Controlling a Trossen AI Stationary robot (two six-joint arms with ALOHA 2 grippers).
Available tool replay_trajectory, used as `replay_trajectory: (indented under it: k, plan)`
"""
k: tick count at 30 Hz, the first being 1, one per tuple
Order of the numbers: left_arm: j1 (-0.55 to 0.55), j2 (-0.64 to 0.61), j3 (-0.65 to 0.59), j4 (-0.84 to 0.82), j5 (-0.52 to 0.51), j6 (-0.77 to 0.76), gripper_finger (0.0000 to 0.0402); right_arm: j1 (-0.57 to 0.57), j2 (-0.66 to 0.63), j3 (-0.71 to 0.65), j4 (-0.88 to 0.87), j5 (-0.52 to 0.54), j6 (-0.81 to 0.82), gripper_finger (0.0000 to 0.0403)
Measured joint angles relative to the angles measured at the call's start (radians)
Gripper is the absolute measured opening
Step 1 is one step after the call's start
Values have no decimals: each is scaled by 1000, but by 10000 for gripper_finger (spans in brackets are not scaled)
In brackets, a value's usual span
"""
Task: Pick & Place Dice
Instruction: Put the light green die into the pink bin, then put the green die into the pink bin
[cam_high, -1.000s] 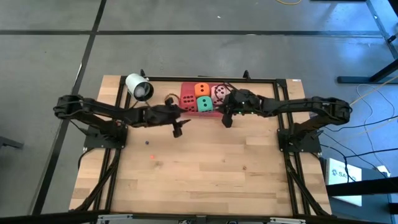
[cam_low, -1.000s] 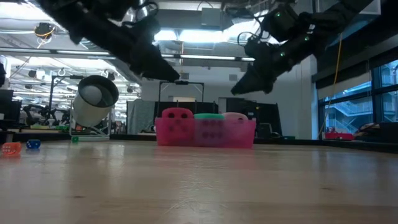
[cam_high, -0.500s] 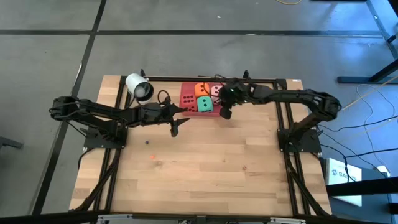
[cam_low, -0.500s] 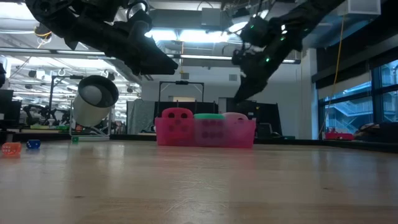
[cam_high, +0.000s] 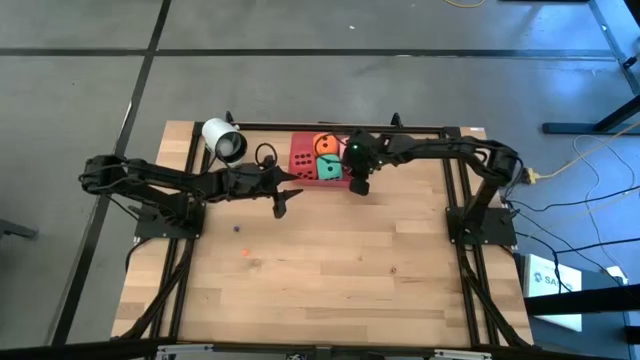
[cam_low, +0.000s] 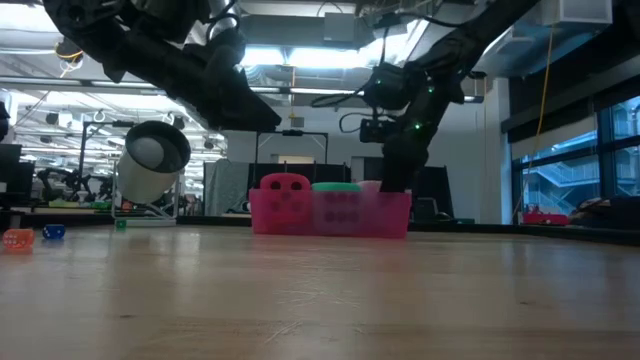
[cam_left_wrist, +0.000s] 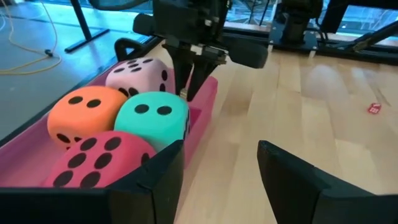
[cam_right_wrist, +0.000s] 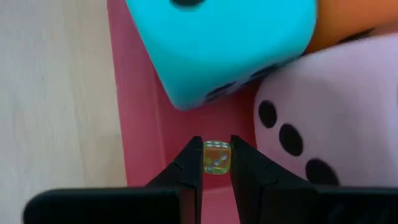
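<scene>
We see a tiny yellowish die pinched between the fingers of the right gripper. It hangs over the near edge of the pink tray, between the green die and the pink die. It is a cube, so it has no long axis. One pipped face is turned toward the wrist camera.

The tray holds four big soft dice: one red, one green, one orange and one pink.

The left gripper hovers over bare table just beside the tray, its jaws apart and empty.
</scene>
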Motion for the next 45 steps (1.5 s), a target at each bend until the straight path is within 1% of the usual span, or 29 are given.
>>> replay_trajectory:
  k: [13,17,24,28,35,39,42,45]
  plan:
    - [1,0,0,-21,3,-1,198,6,24,5,-17,0,-9,52]
    - [1,0,0,-36,3,-5,195,10,31,6,-16,0,-8,61]
    - [1,0,0,-39,2,-16,196,12,58,5,-15,4,5,64]
    - [1,0,0,-51,-1,-16,194,12,59,5,-12,3,10,97]
    - [1,0,0,-59,-2,-17,196,12,57,6,-11,2,12,182]
    - [1,0,0,-59,-3,-16,194,13,57,43,-29,2,19,226]
    - [1,0,0,-62,-3,-12,194,13,57,87,-44,1,18,247]
    - [1,0,0,-86,-4,7,196,13,56,147,-63,0,16,258]
